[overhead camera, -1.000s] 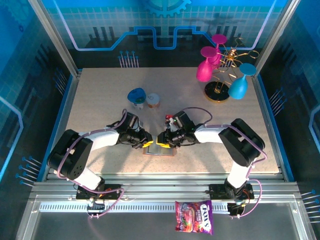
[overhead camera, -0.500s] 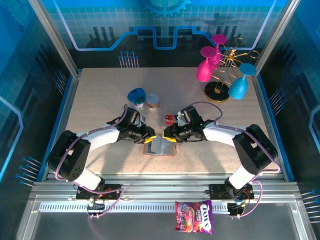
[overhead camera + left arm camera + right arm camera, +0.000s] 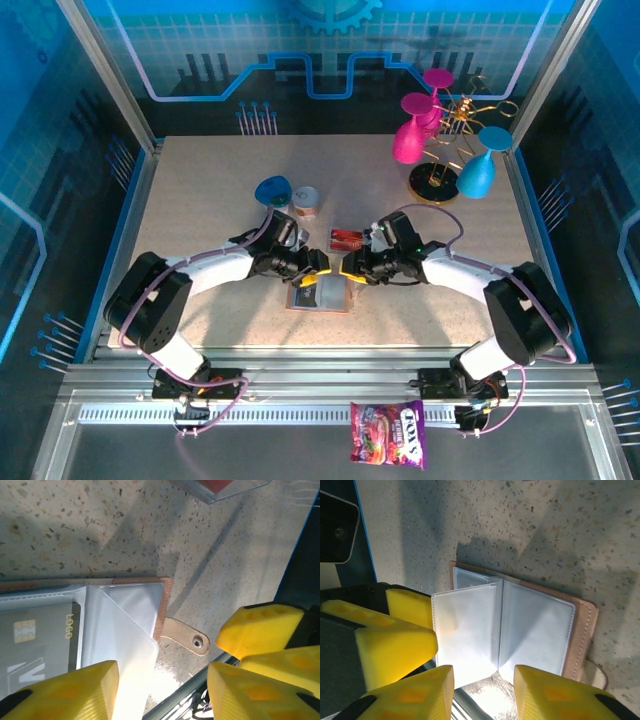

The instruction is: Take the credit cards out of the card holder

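The brown leather card holder [image 3: 322, 296] lies open and flat on the table, its clear sleeves [image 3: 520, 625] spread out. One sleeve holds a grey card [image 3: 40, 640] with a chip and the word LOGO. A snap tab [image 3: 186, 635] sticks out from the holder's stitched edge. A red and dark card [image 3: 347, 238] lies on the table just behind the holder. My left gripper [image 3: 320, 268] hovers open over the holder's far edge, nothing between its yellow fingers [image 3: 75, 692]. My right gripper [image 3: 347, 268] faces it tip to tip, open, its fingers [image 3: 560, 695] above the sleeves.
A blue cup [image 3: 273, 190] and a small pale cup [image 3: 307, 201] stand behind the left arm. A gold rack with pink and blue glasses [image 3: 445, 150] stands at the back right. A candy bag [image 3: 388, 435] lies on the near ledge.
Both grippers have shifted right and a little away from the near edge. The left gripper's fingers have spread apart. The holder now lies more exposed, with its sleeves showing.
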`<action>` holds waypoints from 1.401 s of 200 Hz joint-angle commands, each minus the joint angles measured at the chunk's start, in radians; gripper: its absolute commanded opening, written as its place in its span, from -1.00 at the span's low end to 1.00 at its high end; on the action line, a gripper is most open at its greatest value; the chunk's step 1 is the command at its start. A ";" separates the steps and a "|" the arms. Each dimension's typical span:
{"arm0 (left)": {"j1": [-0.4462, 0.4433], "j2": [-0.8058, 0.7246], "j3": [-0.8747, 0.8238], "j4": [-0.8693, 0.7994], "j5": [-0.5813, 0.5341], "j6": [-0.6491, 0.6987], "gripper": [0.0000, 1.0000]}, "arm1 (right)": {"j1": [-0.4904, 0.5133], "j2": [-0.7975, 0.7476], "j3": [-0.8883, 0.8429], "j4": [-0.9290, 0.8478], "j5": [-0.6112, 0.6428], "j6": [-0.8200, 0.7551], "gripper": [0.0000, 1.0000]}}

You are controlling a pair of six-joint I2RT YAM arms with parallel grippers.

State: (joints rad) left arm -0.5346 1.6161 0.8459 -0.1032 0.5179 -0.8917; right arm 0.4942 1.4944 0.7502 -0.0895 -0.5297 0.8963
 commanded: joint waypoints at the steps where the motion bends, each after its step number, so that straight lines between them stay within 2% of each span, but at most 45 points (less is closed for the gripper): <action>1: -0.023 0.028 0.038 -0.019 0.018 -0.010 0.09 | -0.024 -0.040 -0.021 -0.035 0.008 -0.021 -0.23; 64: -0.070 0.094 0.060 0.021 0.016 -0.035 0.15 | -0.043 -0.071 -0.046 -0.043 0.010 -0.026 -0.22; 143: -0.083 0.142 0.062 0.045 0.016 -0.047 0.18 | -0.051 -0.072 -0.055 -0.040 0.007 -0.028 -0.21; 229: -0.074 0.104 0.068 0.026 0.009 -0.041 0.18 | -0.048 -0.054 -0.049 -0.027 -0.001 -0.016 -0.20; 280: -0.028 0.033 0.022 0.012 -0.001 -0.029 0.16 | -0.020 -0.011 -0.012 -0.019 -0.001 -0.007 -0.21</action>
State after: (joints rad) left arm -0.5907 1.7123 0.8940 -0.0708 0.5175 -0.9180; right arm 0.4583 1.4559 0.7025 -0.1120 -0.5243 0.8860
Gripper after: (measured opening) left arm 0.582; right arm 0.397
